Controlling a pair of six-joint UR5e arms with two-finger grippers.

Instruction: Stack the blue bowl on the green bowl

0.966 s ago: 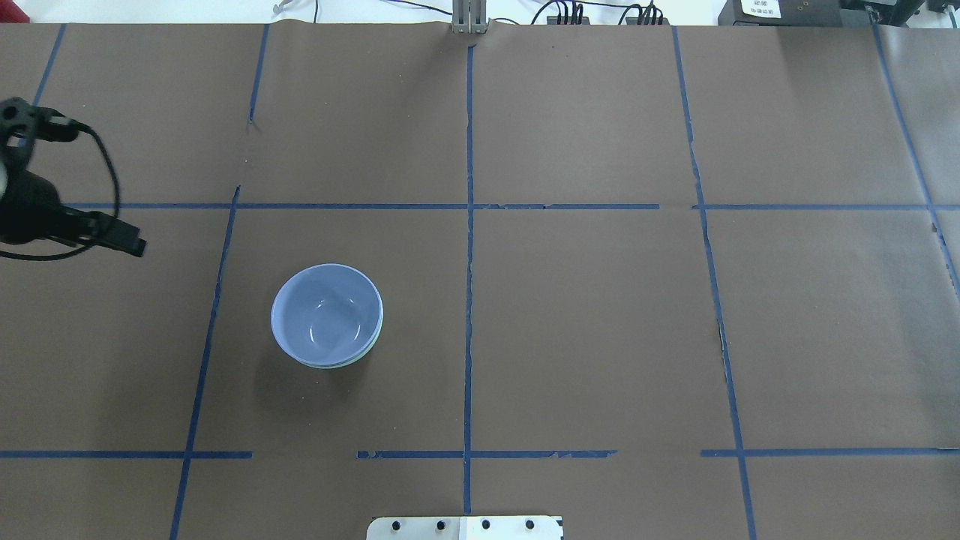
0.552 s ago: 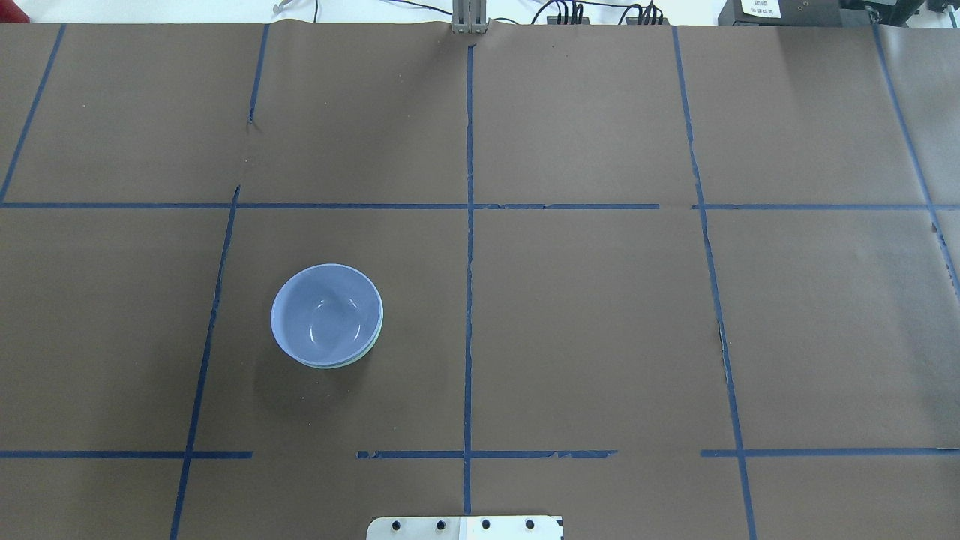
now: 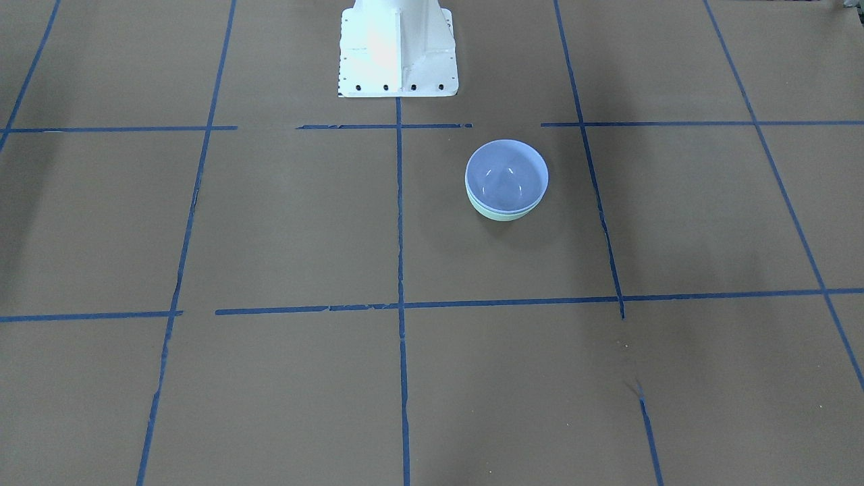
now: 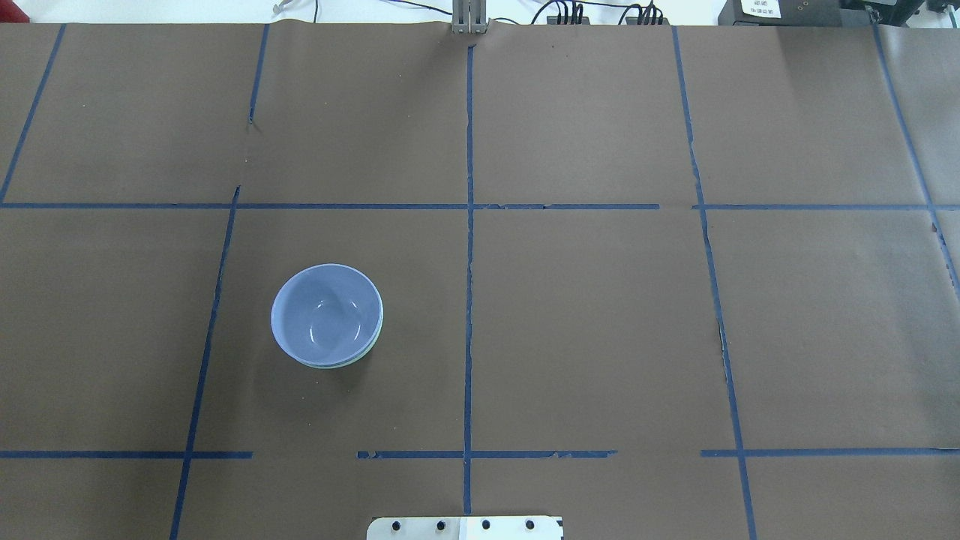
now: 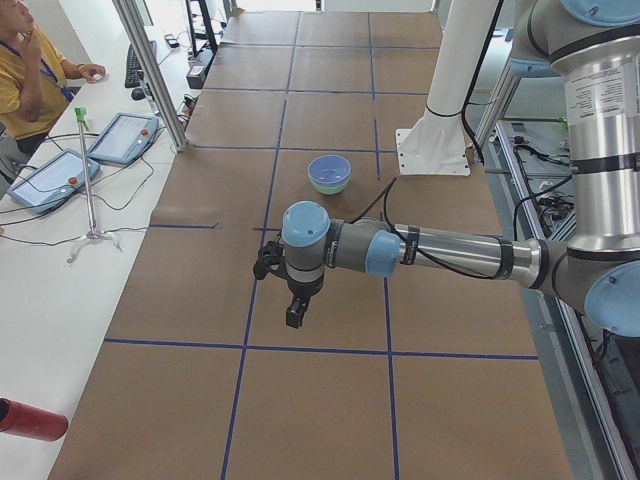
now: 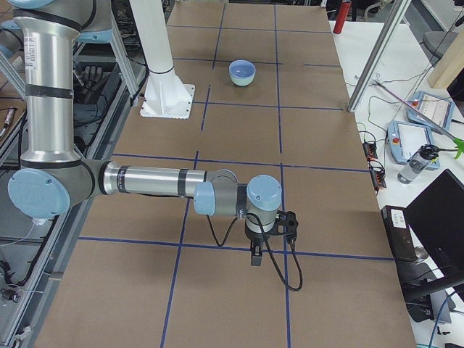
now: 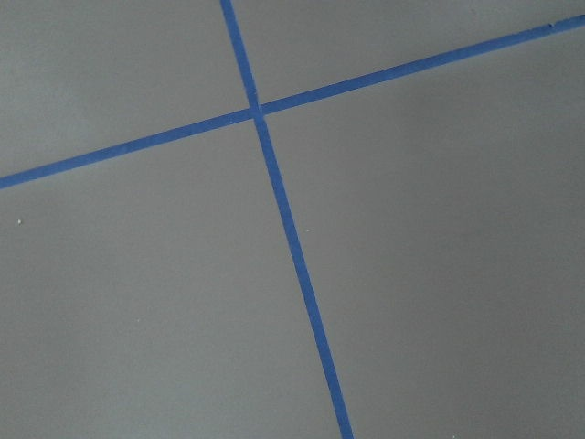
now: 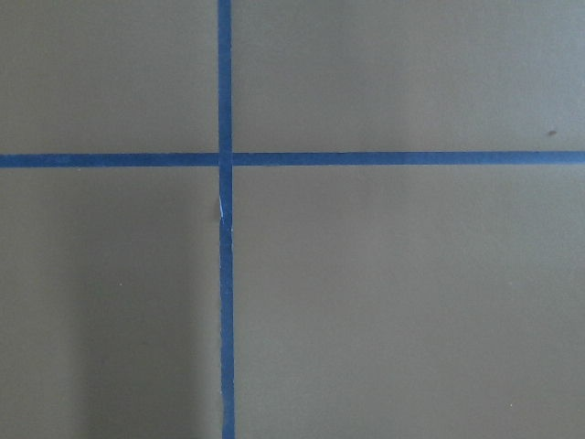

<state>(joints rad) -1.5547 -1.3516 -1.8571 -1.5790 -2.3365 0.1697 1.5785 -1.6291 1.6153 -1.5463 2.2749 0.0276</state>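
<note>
A round, glossy, periwinkle-blue bowl (image 4: 326, 315) sits nested inside a round, glossy, mint-green bowl (image 3: 503, 215). Only a thin crescent of the green rim shows beneath the blue one. The pair rests upright on the brown paper-covered table (image 4: 600, 315), marked with a blue tape grid (image 4: 469, 262), on the robot's left side of the centre line and fairly near the white robot base (image 3: 398, 47).

Neither arm appears over the table in the overhead or front-facing views. The left gripper (image 5: 293, 318) and the right gripper (image 6: 254, 258) each hang high over bare paper, well apart from the bowls. They show only in the side views, so you cannot tell how far the jaws stand open, though nothing appears to be held in either. Each wrist camera shows only a tape crossing.

The stack looks finished, so from here the main risk is disturbance. If you bring the left arm back across its half of the table, a low sweep could clip the rims and push the stack. The smooth bowls would likely slide easily on the paper. From these angles you cannot tell whether the blue bowl sits fully level. If it is cocked, a knock to the table could rock it or lift it out.
</note>
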